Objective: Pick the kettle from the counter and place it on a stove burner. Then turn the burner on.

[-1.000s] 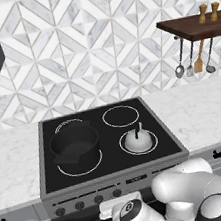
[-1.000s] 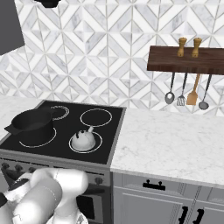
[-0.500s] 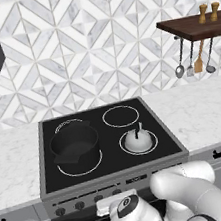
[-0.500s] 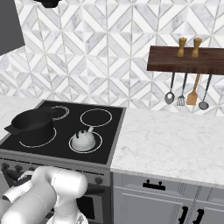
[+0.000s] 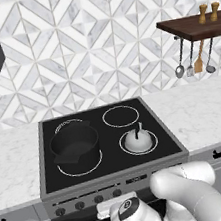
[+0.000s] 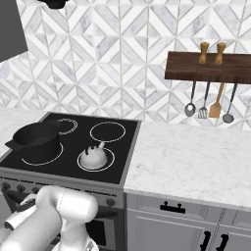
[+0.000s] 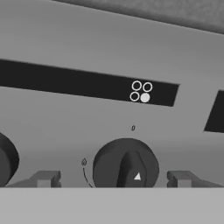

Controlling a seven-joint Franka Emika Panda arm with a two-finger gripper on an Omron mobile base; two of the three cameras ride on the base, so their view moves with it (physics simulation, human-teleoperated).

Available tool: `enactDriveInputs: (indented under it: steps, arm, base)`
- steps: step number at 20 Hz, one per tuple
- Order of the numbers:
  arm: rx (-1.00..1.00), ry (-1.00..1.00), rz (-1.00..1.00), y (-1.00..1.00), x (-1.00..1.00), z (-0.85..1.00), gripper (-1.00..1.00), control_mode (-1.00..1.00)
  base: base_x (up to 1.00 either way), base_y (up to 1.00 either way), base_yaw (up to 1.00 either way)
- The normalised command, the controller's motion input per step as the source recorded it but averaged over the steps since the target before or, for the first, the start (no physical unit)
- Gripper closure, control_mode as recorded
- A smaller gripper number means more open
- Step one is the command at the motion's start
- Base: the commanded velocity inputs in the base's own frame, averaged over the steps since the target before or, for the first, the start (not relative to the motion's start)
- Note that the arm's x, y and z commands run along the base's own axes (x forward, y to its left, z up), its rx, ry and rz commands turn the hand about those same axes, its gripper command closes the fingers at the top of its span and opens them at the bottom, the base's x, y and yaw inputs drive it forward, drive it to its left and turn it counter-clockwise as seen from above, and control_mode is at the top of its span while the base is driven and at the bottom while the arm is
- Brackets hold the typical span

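The pale silver kettle (image 5: 138, 139) (image 6: 93, 157) stands upright inside the front right stove burner (image 5: 153, 142) (image 6: 110, 159) of the black glass stove (image 5: 111, 132) (image 6: 73, 142). My gripper (image 7: 114, 179) is open, low at the grey front panel. One fingertip (image 7: 45, 178) is on each side of a dark round knob (image 7: 125, 165), apart from it. The knob's white pointer sits low and right of centre. Above it, a four-circle mark (image 7: 141, 92) has its lower right circle filled. The white marble counter (image 5: 206, 110) (image 6: 196, 157) lies to the right.
A wide black pot (image 5: 75, 143) (image 6: 37, 139) sits on the front left ring. More knobs (image 5: 79, 204) (image 6: 112, 201) line the panel. A brown shelf (image 5: 195, 25) (image 6: 211, 68) with hanging utensils is on the right wall. Grey drawers (image 6: 171, 220) stand under the counter.
My arm has moved only slightly, still low at the stove's front panel. The kettle and the pot have not moved.
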Motion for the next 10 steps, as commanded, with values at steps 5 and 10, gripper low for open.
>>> enactDriveInputs:
  steps: [5,10]
  arm:
    - [0.02,0.0,0.02,-0.19,0.15,0.0,-1.0,-1.0]
    - [0.0,0.0,0.0,0.0,0.0,0.0,1.0,-1.0]
  base:
    - [0.0,0.0,0.0]
    - [0.0,0.0,0.0]
